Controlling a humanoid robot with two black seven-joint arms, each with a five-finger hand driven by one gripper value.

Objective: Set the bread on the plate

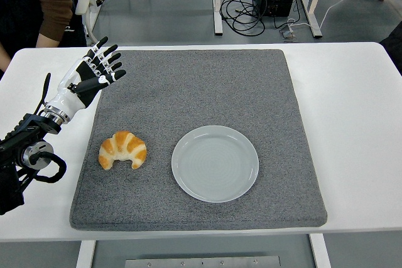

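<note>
Left hand [94, 75] at 10 o'clock, fingers spread, empty — bread [123, 150] untouched at 8. Descend over its arch, grip gently, then carry to the plate [215, 164] — centre-low.

No readable text in view.

No lettering, label, brand mark, number or sign can be made out on the croissant [123, 150], the plate [215, 164], the grey mat [201, 92], the white counter [352, 92] or the left hand [94, 73]; the dark equipment on the floor far beyond the hand is too small and dim to show any print.
</note>
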